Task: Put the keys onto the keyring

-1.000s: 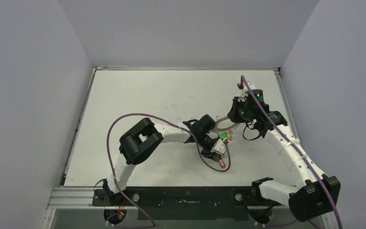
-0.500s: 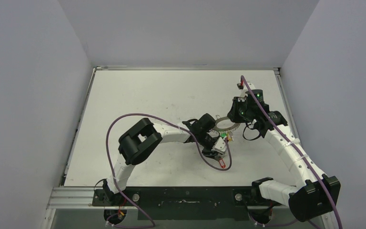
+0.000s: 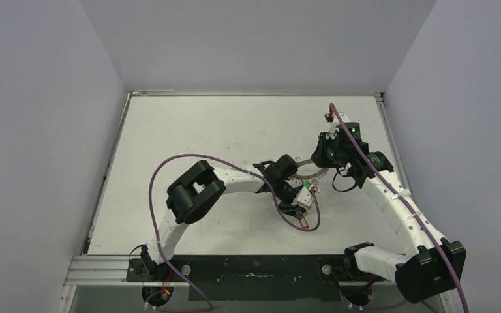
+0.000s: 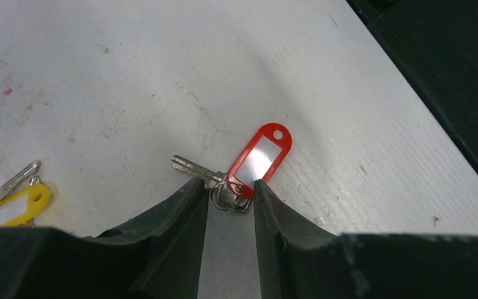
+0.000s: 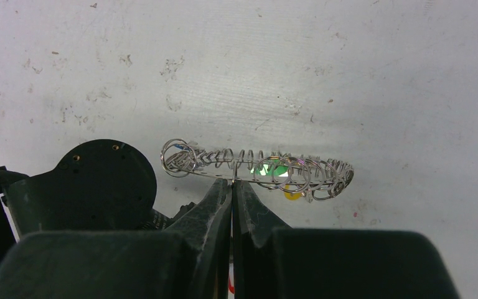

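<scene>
Low, fingers (image 4: 180,215) astride key (image 4: 190,167), near table edge (image 4: 403,90)

Red-tag key (image 4: 244,167) lies flat; keyring (image 5: 258,167) w/ loops level.

Pale grey walls (image 3: 39,130) enclose a scuffed white table (image 3: 189,124), seemingly edged by a metal rail (image 3: 104,266).

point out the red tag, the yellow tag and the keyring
red tag (image 4: 260,157): left wrist view, on its white label window
yellow tag (image 4: 22,203): left wrist view, on its middle
keyring (image 5: 224,163): right wrist view, on the wire loops along its rim
</scene>
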You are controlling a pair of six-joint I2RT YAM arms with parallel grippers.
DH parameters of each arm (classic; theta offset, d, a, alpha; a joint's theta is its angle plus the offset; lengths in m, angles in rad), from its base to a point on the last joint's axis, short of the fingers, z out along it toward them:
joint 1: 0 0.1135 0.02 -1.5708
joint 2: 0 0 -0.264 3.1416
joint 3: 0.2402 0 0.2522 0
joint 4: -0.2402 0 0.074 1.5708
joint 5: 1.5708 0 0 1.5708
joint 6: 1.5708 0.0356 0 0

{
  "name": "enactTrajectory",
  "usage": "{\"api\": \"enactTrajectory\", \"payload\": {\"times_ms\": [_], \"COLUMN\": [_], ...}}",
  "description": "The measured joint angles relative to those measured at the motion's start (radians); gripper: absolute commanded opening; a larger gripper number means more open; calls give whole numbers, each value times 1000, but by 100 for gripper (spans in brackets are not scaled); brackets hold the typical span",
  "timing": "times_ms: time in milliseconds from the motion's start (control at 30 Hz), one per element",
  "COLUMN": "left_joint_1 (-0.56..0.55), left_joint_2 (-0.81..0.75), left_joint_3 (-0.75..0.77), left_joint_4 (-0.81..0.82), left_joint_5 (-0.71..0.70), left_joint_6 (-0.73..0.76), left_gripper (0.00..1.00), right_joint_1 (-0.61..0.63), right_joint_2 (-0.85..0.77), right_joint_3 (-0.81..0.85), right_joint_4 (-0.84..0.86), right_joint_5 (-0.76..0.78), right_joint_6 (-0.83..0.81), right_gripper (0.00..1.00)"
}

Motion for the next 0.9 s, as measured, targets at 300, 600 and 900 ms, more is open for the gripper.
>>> {"api": "enactTrajectory", "payload": {"times_ms": [300, 600, 900], "left_joint_1": [0, 0, -5], "left_joint_2": [22, 7, -172], "left_joint_3": [22, 16, -163], "left_joint_4": [-49, -50, -48], "left_joint_5": [-9, -59, -145], "left_joint_6": [26, 56, 68], "left_gripper": [16, 2, 17], "right_joint_1": [0, 0, 0], "right_joint_2": [0, 2, 5], "right_joint_3": [0, 0, 0], "right_joint_4": [0, 11, 14], "right_joint_5": [-1, -8, -14], "right_joint_6": [0, 0, 0], "right_gripper": [0, 0, 0]}}
